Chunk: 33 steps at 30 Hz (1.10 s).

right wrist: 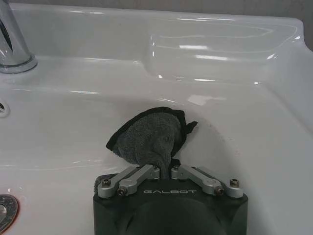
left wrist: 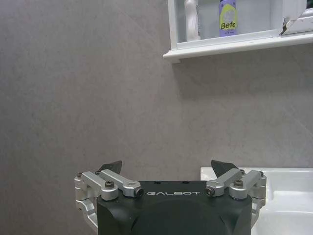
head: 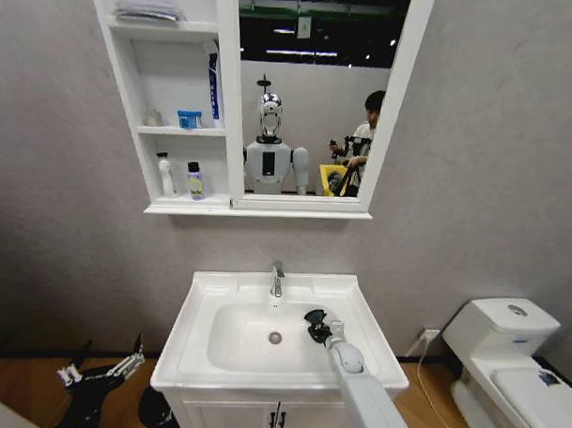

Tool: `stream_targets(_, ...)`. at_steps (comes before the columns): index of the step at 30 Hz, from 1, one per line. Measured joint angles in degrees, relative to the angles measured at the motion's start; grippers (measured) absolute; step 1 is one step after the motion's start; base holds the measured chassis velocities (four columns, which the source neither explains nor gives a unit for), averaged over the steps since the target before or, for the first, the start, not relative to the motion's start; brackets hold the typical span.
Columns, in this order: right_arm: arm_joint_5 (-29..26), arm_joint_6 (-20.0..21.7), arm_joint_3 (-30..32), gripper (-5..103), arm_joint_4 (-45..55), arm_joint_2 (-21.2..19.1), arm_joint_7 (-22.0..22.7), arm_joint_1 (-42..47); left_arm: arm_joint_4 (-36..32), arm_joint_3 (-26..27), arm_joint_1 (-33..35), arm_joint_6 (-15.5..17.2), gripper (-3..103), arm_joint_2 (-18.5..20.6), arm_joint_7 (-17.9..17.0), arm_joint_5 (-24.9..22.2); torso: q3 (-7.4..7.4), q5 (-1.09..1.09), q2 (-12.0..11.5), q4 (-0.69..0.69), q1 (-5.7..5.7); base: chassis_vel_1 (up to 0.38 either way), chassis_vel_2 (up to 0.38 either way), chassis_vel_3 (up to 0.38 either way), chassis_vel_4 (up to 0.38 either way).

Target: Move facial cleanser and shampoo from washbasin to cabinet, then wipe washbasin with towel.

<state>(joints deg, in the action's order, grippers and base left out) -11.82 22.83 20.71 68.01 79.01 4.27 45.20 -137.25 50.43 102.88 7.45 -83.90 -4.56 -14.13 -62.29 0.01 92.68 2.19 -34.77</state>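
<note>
Right pincer (head: 317, 325) down in the washbasin (head: 200, 316), lower centre of frame, clamped tight on the dark towel (right wrist: 149, 137), pressed against the bowl's right slope; open bowl toward the drain (head: 275, 338). Left pincer (left wrist: 166, 169) low at lower left, spread wide, holding nothing. White bottle (head: 165, 175) and lilac bottle (head: 195, 181) upright on the cabinet's (head: 131, 72) bottom shelf, upper left.

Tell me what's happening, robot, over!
Right gripper shut on towel, pressing it in washbasin. Left gripper open, idle beside basin. Both bottles on cabinet.
</note>
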Motion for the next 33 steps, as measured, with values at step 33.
stream_targets(33,-5.4,0.8,-5.0,5,-5.9,6.0,-1.2,-2.5,0.0,0.0,0.0,0.0,100,0.0,0.0,0.0,0.0,0.01,0.0,0.0,0.0,0.0,0.0,0.0,0.0)
